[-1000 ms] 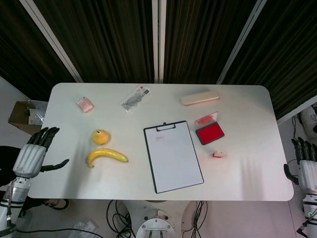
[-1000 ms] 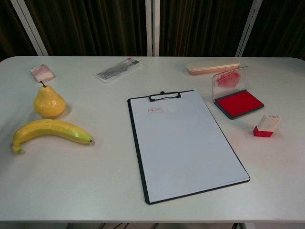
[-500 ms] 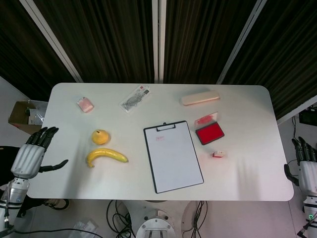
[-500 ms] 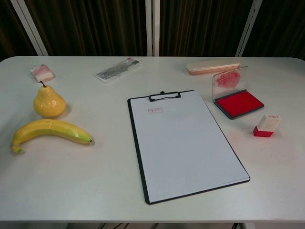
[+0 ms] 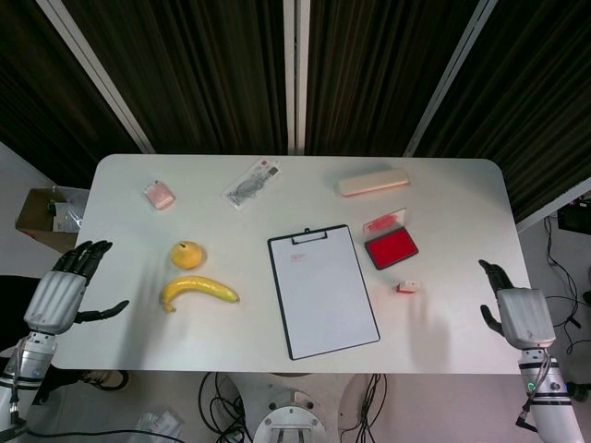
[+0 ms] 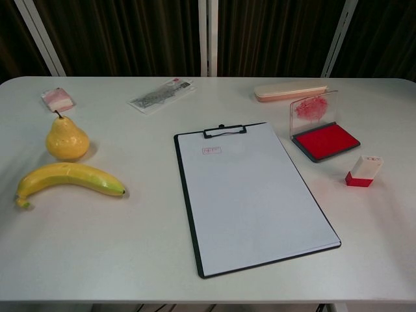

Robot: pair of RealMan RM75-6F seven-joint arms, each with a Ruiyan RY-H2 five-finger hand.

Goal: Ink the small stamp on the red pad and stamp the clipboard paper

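Right hand (image 5: 519,316), fingers (image 5: 492,273) loosely apart and empty, poised just outside the small stamp (image 5: 406,288) for a pickup; left hand (image 5: 59,297) idle, fingers splayed.

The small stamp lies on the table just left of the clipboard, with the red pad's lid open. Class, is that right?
Not quite: the small stamp lies right of the clipboard, near the red pad, whose lid is open. The chest view shows this.

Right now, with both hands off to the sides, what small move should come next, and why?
Probably bring the right hand in toward the small stamp to grasp it. The stamp lies untouched on the table beside the open red pad, nearer that hand than the left hand, and both hands hold nothing.
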